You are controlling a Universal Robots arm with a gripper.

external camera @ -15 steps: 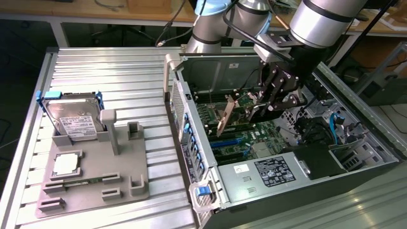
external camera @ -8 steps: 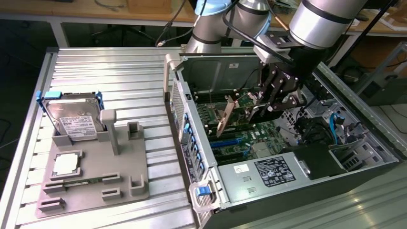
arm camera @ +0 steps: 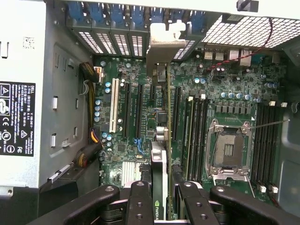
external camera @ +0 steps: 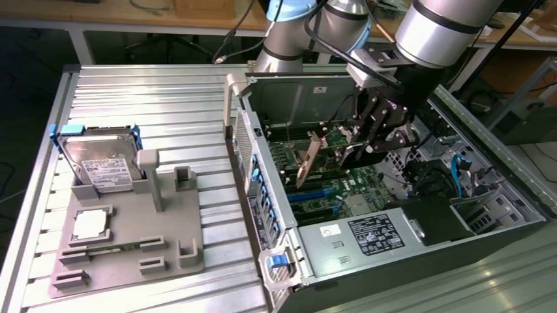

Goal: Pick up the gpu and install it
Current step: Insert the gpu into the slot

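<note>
So the jaws are closed on the gpu [external camera: 320, 151], pinching it across its thickness near the end away from the bracket. The card stands on edge inside the open computer case [external camera: 261, 140], over the motherboard [arm camera: 234, 79]. In the wrist view it lines up along the black expansion slots [arm camera: 139, 108], with its silver end bracket [arm camera: 164, 47] up against the rear slot openings. I can't tell if the edge connector is touching a slot. My read on handling: it's light and stiff but fragile, and thin enough to pivot in a pinch. I'd grip bare board edge and cooler block, never the fan or small parts. The hard drive [external camera: 104, 166] sits well apart in its holder on the worktop [external camera: 148, 98].
</note>
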